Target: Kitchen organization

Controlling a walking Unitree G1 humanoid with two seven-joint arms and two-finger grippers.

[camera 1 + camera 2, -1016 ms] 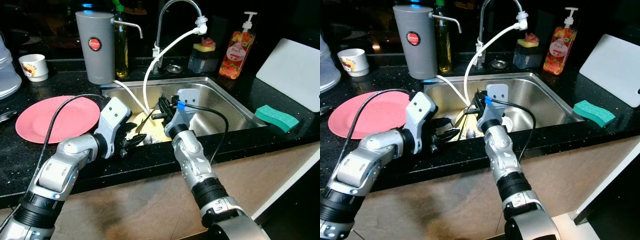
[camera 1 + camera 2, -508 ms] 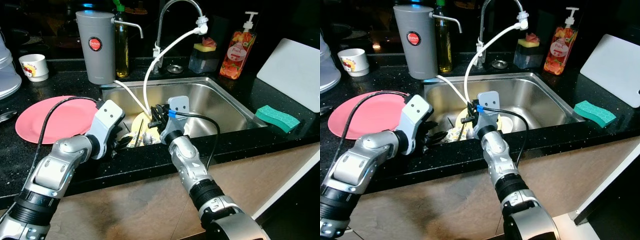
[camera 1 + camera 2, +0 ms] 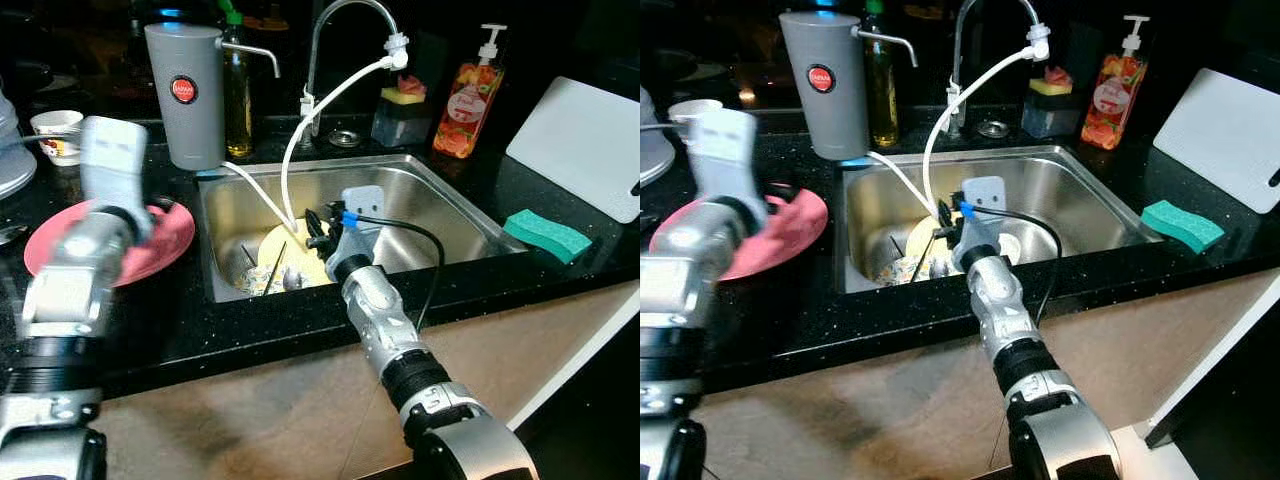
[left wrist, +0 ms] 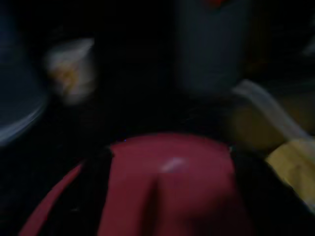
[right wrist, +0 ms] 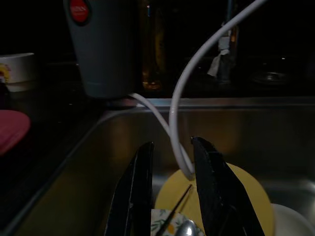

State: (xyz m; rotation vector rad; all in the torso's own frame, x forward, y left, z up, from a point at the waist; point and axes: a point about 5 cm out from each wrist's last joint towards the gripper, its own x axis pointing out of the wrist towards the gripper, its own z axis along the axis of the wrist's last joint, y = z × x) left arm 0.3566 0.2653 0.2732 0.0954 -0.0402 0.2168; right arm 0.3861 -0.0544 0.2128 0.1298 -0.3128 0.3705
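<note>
Your left end effector (image 3: 112,165) hovers, blurred, over the pink plate (image 3: 160,245) on the black tabletop (image 3: 180,330); its finger state cannot be told. Your right end effector (image 5: 172,196), fingers spread, hangs inside the sink (image 3: 440,215) above the yellow plate (image 3: 300,255).

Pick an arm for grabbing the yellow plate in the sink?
Right, probably. The right gripper hangs open inside the sink, just above the yellow plate. The left gripper is over the pink plate on the counter.

Pink-red plate (image 3: 160,240), yellow plate (image 3: 300,262) in steel sink (image 3: 440,215), green sponge (image 3: 548,235), possibly floral-patterned dish (image 5: 165,220)
</note>
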